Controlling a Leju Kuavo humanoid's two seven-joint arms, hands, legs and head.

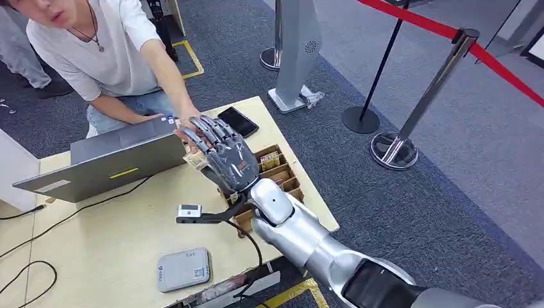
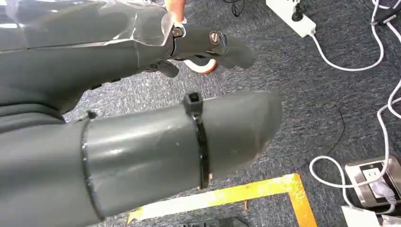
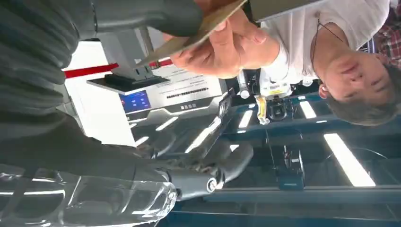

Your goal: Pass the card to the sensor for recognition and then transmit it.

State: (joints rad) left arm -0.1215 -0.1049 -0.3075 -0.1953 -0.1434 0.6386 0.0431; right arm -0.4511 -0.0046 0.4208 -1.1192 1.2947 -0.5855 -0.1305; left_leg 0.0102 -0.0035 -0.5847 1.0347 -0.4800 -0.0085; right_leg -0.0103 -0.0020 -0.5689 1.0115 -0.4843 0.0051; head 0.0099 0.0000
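The robot's right hand (image 1: 221, 154) is raised over the far right part of the pale wooden table (image 1: 96, 250), palm turned away from the head camera, fingers mostly extended upward. A thin tan cardboard-coloured card (image 3: 198, 28) sits against the thick grey thumb in the right wrist view, and the person's hand (image 3: 222, 47) has its fingers on that same card from the other side. So the card is right at the handover point, touched by both; in the head view a bit of it peeks out just left of the robot's fingers (image 1: 195, 159). Whether the robot is really clamping it or just resting its thumb on it, can't tell from these shots.

The person in a white T-shirt (image 1: 102, 51) leans in from the far side of the table, arm stretched to the robot's hand. A grey laptop (image 1: 109, 160), lid open, stands on the far left of the table, and a black phone (image 1: 238, 121) lies flat near the far edge. Under the robot's wrist there's a brown compartmented card box (image 1: 279, 173). Nearer, the robot's own small white-topped wrist camera on a black bracket hangs over mid-table, with a flat grey reader pad (image 1: 183, 269) at the near edge.

The left hand (image 2: 208, 45) hangs over grey carpet with fingers loosely curled, holding nothing.
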